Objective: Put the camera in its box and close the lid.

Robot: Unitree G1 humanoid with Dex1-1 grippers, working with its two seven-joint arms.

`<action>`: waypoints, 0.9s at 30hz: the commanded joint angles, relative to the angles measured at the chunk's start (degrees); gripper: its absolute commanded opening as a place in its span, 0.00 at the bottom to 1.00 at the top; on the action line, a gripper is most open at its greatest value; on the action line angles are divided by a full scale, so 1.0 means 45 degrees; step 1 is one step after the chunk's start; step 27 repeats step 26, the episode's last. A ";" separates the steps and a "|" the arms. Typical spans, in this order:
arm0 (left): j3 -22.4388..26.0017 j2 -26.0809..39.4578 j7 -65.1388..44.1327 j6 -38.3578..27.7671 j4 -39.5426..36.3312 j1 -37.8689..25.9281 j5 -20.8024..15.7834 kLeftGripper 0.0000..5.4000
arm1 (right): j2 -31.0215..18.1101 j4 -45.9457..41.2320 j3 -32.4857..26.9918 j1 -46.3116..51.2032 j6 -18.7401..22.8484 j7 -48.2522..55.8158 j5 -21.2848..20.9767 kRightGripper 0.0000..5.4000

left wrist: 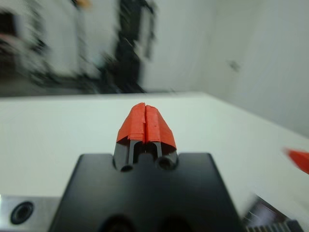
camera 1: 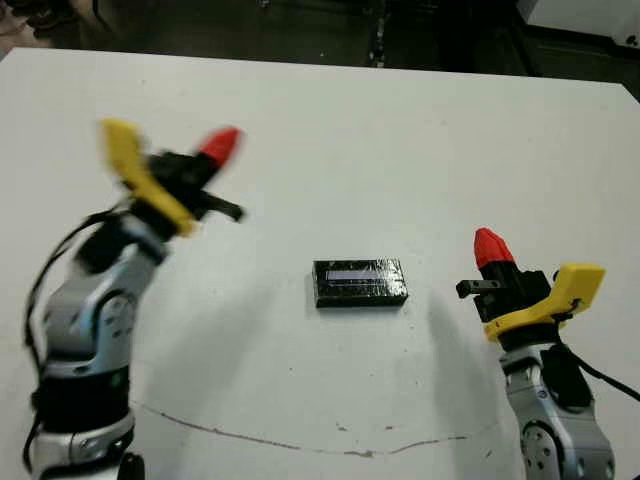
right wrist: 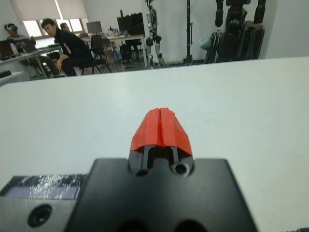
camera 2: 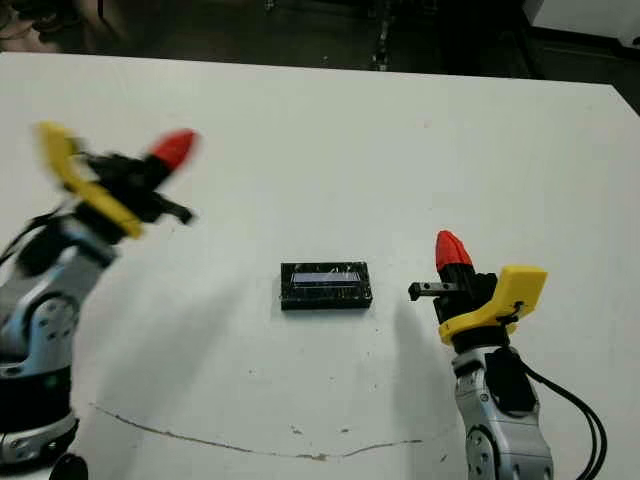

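The lid (camera 1: 359,283), black and shiny with a pale strip along its middle, lies flat at the middle of the white table (camera 1: 400,130). The camera and the box are hidden; only the lid's top and sides show. My left gripper (camera 1: 222,145) is raised off the table to the lid's left and farther back, shut with nothing in it; its red fingertips (left wrist: 146,121) are pressed together. My right gripper (camera 1: 490,245) stands a short way to the lid's right, also shut and empty, and the right wrist view catches the lid (right wrist: 43,186) beside its body.
A thin brownish line (camera 1: 300,445) runs across the table near the front edge. Beyond the table's far edge, the right wrist view shows seated people (right wrist: 65,43) at desks, chairs and standing equipment (right wrist: 153,29).
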 commanded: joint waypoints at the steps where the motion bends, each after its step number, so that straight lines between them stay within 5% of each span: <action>1: 0.0132 -0.0121 0.0070 -0.1917 0.0635 0.0905 0.0644 0.00 | 0.0152 -0.0024 -0.0045 -0.0277 -0.0135 -0.0272 -0.0025 0.00; 5: -0.0292 -0.0468 0.0279 -0.4383 0.1747 0.1626 0.1765 0.00 | 0.0369 0.0162 0.0087 -0.0670 -0.0467 -0.0410 -0.0236 0.00; 8: -0.0577 -0.0734 0.0356 -0.4902 0.2121 0.1953 0.1743 0.00 | 0.0389 0.0255 0.0086 -0.0936 -0.0608 -0.0435 -0.0366 0.00; 27: -0.1617 -0.0841 0.1010 -0.4741 0.1935 0.2380 0.1644 0.00 | 0.0310 0.0227 -0.0034 -0.1001 -0.0562 -0.0781 -0.0532 0.00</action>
